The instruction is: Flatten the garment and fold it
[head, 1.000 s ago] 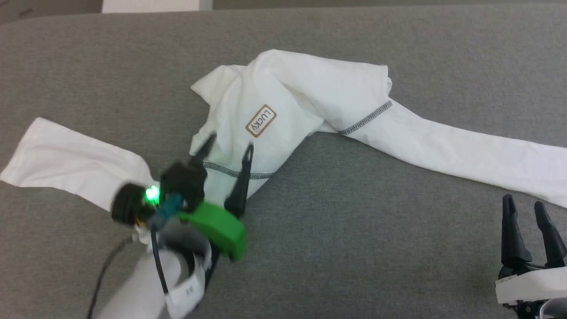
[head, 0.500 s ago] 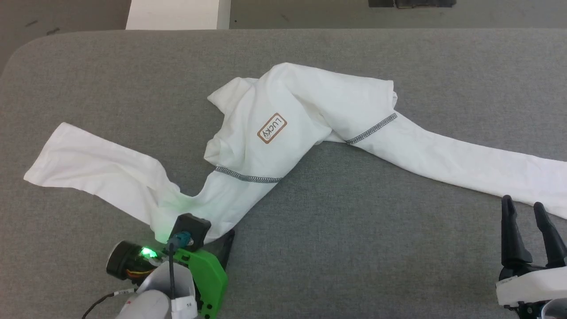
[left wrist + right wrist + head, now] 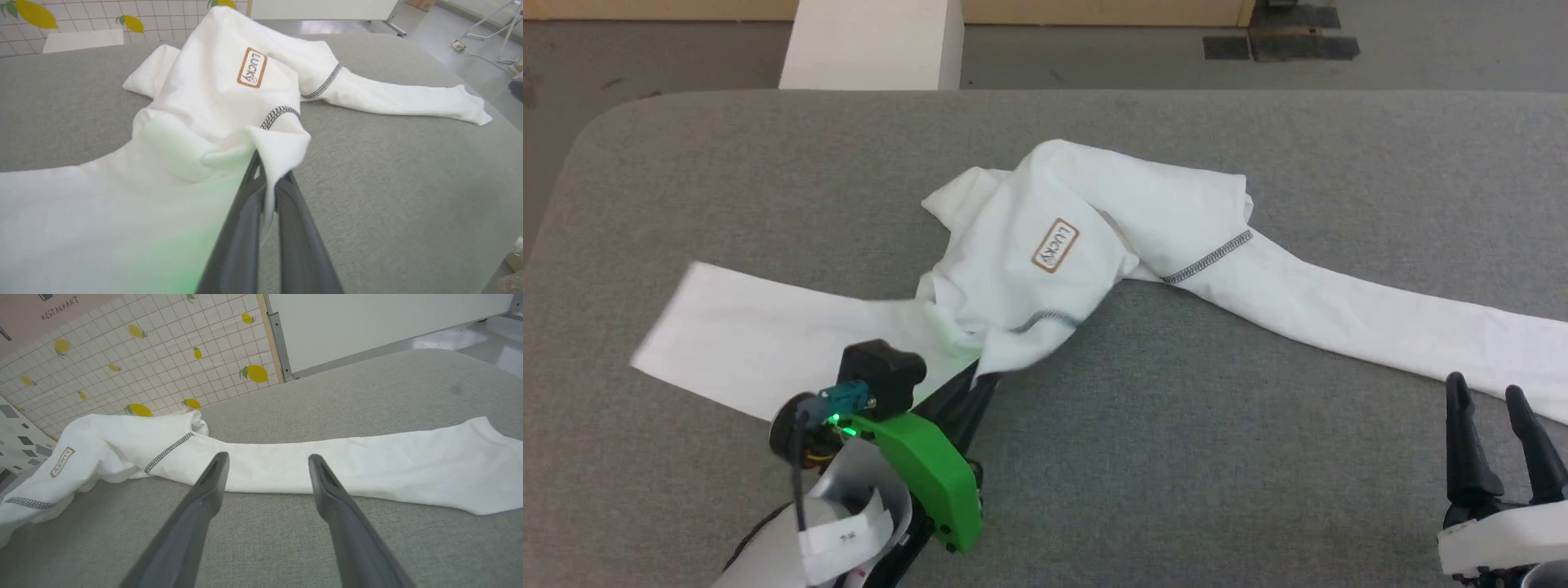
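Lying crumpled on the grey counter, the garment is far from flat. Its body is heaped up around the LUCKY patch, with one sleeve running off to the right of the patch and the other spreading out to its left.

Just below the patch, toward the robot, a fold of the white cloth is pinched between the two dark fingers of the left hand, which are pressed together with fabric draping over their tips. The grip sits at the near edge of the heap, close to a grey seam line. It looks chosen so the bunched part can be pulled outward and the body opened flat. The cloth between grip and patch rises in a ridge, which suggests some tension.

Well to the right of the patch and nearer the robot, the right hand hangs wide open and holds nothing. Its fingers point at the long sleeve, probably so it can take that sleeve next. Beyond the patch, past the counter's far edge, stands a white box, no part of the job.
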You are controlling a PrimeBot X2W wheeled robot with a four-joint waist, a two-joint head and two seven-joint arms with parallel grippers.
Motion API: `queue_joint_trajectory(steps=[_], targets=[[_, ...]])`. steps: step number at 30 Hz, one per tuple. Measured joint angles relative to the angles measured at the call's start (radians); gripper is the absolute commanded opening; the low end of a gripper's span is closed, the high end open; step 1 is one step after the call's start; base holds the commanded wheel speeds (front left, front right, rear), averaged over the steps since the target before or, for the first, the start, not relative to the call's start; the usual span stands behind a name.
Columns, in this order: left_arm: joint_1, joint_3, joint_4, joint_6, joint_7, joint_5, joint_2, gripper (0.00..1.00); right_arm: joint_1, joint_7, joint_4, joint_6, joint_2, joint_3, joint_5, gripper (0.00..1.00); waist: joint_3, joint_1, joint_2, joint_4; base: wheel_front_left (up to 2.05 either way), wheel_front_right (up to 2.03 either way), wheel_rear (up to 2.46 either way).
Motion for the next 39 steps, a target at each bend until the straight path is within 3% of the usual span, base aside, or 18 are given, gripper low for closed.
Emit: queue_joint_trajectory(steps=[4, 8, 11, 15, 18, 21, 22, 23, 24, 25, 26, 33, 39], targets=[[0.033, 0.028, -0.236, 0.012, 0.068, -0.063, 0.029, 0.0, 0.014, 0.0, 0.007, 0.0, 0.0, 0.004, 0.002, 1.0, -0.027, 0.0, 0.0, 0.013, 0.0, 0.0, 0.0], [0.091, 0.084, -0.441, 0.069, 0.126, -0.12, 0.079, 0.0, 0.029, 0.0, 0.015, 0.0, 0.0, 0.007, 0.004, 1.0, -0.056, 0.0, 0.0, 0.023, 0.0, 0.0, 0.0], [0.14, 0.164, -0.514, 0.118, 0.128, -0.175, 0.099, 0.0, 0.035, -0.001, 0.017, 0.0, 0.0, 0.005, 0.005, 1.0, -0.071, 0.0, 0.0, 0.031, 0.0, 0.0, 0.0], [0.174, 0.297, -0.39, 0.168, 0.059, -0.131, 0.172, 0.0, 0.041, -0.001, 0.016, 0.0, 0.0, 0.008, 0.005, 1.0, -0.07, 0.0, 0.0, 0.043, 0.0, 0.0, 0.0], [0.174, 0.311, -0.204, 0.18, -0.001, -0.043, 0.209, 0.0, 0.041, 0.006, 0.01, 0.0, 0.0, 0.015, 0.003, 1.0, -0.056, 0.0, 0.0, 0.045, 0.0, 0.0, 0.0], [0.165, 0.269, -0.052, 0.161, -0.041, -0.031, 0.164, 0.0, 0.04, 0.017, 0.0, 0.0, 0.0, 0.018, -0.001, 1.0, -0.039, 0.0, 0.0, 0.043, 0.0, 0.0, 0.0], [0.155, 0.249, 0.0, 0.146, -0.049, -0.029, 0.145, 0.14, 0.039, 0.019, -0.004, 0.0, 0.0, 0.018, -0.006, 1.0, -0.032, 0.0, 0.0, 0.042, 0.0, 0.0, 0.0], [0.143, 0.234, 0.039, 0.135, -0.056, -0.029, 0.129, 0.37, 0.039, 0.022, -0.008, 0.0, 0.0, 0.017, -0.007, 1.0, -0.025, 0.0, 0.0, 0.041, 0.0, 0.0, 0.0], [0.124, 0.22, 0.078, 0.124, -0.064, -0.029, 0.109, 0.71, 0.038, 0.027, -0.011, 0.0, 0.0, 0.016, -0.009, 1.0, -0.018, 0.0, 0.0, 0.039, 0.0, 0.0, 0.0], [0.104, 0.21, 0.111, 0.114, -0.072, -0.029, 0.091, 0.96, 0.036, 0.03, -0.015, 0.0, 0.0, 0.015, -0.012, 1.0, -0.011, 0.0, -0.0001, 0.037, 0.0, 0.0, 0.0], [0.082, 0.199, 0.138, 0.106, -0.08, -0.028, 0.074, 1.0, 0.033, 0.032, -0.018, 0.0, 0.0, 0.014, -0.014, 1.0, -0.004, 0.0, 0.0, 0.035, 0.0, 0.0, 0.0], [0.008, 0.195, 0.17, 0.093, -0.182, -0.017, 0.007, 1.0, 0.025, 0.038, -0.025, 0.0, 0.0, 0.004, -0.014, 1.0, 0.024, 0.0, 0.0, 0.032, 0.0, 0.0, 0.0], [0.037, 0.231, 0.006, 0.16, -0.315, 0.046, 0.002, 1.0, 0.025, 0.037, -0.015, 0.0, 0.0, 0.009, -0.012, 1.0, 0.012, 0.0, 0.0, 0.045, 0.0, 0.0, 0.0]])
